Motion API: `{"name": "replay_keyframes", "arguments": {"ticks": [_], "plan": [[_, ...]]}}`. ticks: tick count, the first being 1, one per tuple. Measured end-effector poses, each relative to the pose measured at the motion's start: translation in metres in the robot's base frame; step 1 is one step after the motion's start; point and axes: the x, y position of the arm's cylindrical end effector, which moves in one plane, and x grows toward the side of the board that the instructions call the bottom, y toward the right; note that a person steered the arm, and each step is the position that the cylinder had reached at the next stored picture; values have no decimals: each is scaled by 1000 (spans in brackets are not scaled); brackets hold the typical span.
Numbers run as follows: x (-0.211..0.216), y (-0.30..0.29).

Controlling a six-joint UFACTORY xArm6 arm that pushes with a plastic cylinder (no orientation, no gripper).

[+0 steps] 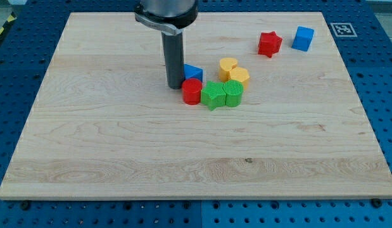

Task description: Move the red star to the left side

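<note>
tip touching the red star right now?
No: my tip sits by the central cluster, next to the blue triangle, while the red star lies apart toward the view's upper right.

Partly hidden blocks by the rod

Your rod covers the blue triangle block's [194, 71] left part; the arm's top is cut off by the view's top.

The pale wooden surface [120, 152] carries two groups of blocks. Up at the view's top right, the red star [270, 44] sits just beside a blue cube [303, 38]. Near the middle, a tight cluster: a blue triangular block [194, 71], a red cylinder [192, 91] below it, then a green star [213, 95] touching a green cylinder-like block [233, 92], with two yellow blocks [228, 66] [239, 76] above those. My tip [175, 86] rests on the surface, right against the blue triangular block.
</note>
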Motion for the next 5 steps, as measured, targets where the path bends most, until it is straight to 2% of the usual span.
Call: {"name": "replay_keyframes", "arguments": {"ticks": [1, 2, 3, 4, 5], "plan": [[-5, -20], [-42, -49], [-101, -43], [-147, 20], [-167, 87]]}}
